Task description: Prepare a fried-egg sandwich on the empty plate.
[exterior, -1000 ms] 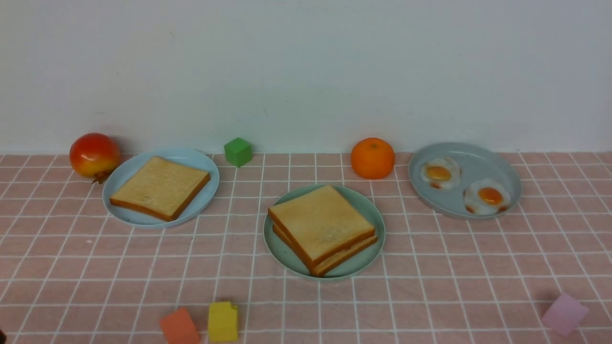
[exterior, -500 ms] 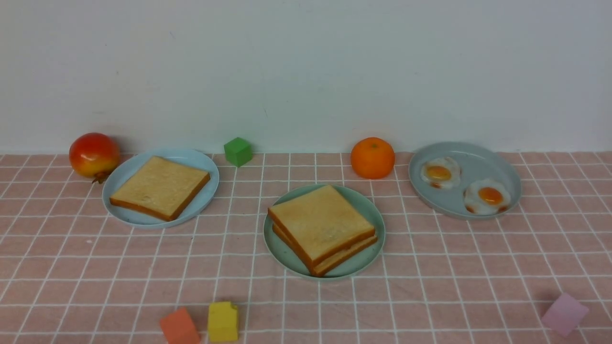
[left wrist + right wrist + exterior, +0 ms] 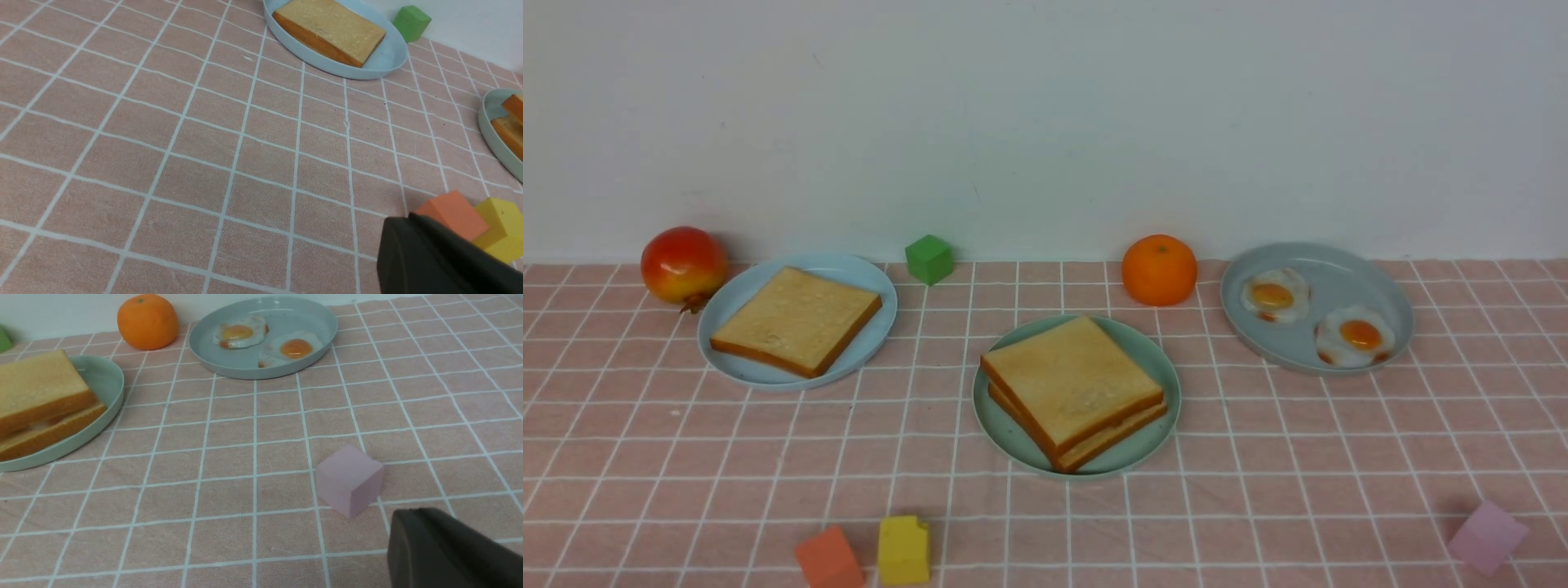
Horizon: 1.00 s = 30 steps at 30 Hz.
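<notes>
Two toast slices (image 3: 1066, 380) lie stacked on the mint-green plate (image 3: 1156, 363) at the table's middle. In the right wrist view a pale strip shows in the gap between the slices (image 3: 39, 425); I cannot tell whether it is the egg. Neither gripper shows in the front view. My left gripper (image 3: 402, 223) shows as one dark mass with its jaws together, low over the cloth beside the orange cube (image 3: 451, 212). My right gripper (image 3: 408, 516) looks the same, just near of the pink cube (image 3: 349, 479). Both hold nothing.
A pale blue plate (image 3: 870, 278) with one toast slice (image 3: 796, 318) is back left, and a grey-blue dish (image 3: 1339, 265) with two fried eggs (image 3: 1274, 296) is back right. A pomegranate (image 3: 684, 264), green cube (image 3: 929, 259), orange (image 3: 1159, 269) and yellow cube (image 3: 903, 549) also stand about.
</notes>
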{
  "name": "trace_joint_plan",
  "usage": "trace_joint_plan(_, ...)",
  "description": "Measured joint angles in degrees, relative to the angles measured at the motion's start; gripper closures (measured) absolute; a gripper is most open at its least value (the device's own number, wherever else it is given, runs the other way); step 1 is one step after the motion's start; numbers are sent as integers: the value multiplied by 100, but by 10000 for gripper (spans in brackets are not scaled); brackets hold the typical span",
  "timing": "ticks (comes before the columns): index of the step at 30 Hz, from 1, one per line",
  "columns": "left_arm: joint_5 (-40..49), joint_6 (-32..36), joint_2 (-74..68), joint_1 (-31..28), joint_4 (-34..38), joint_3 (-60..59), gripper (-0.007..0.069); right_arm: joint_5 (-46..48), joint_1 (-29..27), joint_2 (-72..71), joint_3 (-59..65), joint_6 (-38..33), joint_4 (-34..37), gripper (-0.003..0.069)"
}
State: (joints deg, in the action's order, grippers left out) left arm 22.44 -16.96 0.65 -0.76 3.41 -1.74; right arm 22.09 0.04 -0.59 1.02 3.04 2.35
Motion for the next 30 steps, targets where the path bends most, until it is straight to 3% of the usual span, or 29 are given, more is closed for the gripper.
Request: trace_joint_plan(30,0,0,0,0,-4,0,635,0,0,0,0,-11,-5,586)
